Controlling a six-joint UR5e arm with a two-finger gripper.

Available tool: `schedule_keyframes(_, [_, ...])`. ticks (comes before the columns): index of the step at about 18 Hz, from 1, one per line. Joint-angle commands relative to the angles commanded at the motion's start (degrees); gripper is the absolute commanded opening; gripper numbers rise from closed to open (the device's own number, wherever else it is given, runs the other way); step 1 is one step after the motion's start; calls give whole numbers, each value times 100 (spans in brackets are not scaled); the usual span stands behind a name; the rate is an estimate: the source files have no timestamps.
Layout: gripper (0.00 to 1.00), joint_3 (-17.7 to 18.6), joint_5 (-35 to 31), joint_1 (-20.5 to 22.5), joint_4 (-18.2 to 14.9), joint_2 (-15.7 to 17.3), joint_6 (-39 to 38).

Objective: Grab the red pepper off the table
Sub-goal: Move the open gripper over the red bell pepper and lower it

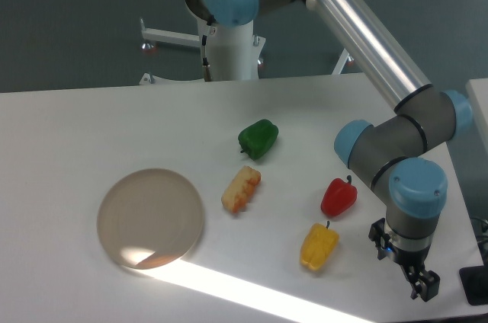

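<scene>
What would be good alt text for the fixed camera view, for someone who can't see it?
A grey and blue robot arm's two-finger gripper hangs near the right edge of a large white table, holding nothing, right of a small glossy red pepper. A yellow pepper, green pepper, an orange-yellow ridged food piece and a round translucent brownish disc also lie there.

The red pepper (338,196) lies on the table (69,125) with the yellow pepper (319,247) just below-left of it and the arm's wrist joint (364,148) close on its right. Bare tabletop lies on its left and upper sides. The green pepper (258,139) and an orange-white food piece (241,189) lie farther left, and a round plate (150,218) well apart.
</scene>
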State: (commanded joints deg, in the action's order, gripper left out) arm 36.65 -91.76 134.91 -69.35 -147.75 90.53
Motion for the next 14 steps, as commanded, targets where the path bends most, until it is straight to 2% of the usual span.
schedule_keyframes(5, [100,44,62,0,0,61,-26])
schedule_keyframes(9, [100,193,-9,-17,-61,272,-122])
schedule_keyframes(12, [100,859,0,17,-114,816,-211])
schedule_keyframes(14, [100,1298,-17,44,-403,1193,-220])
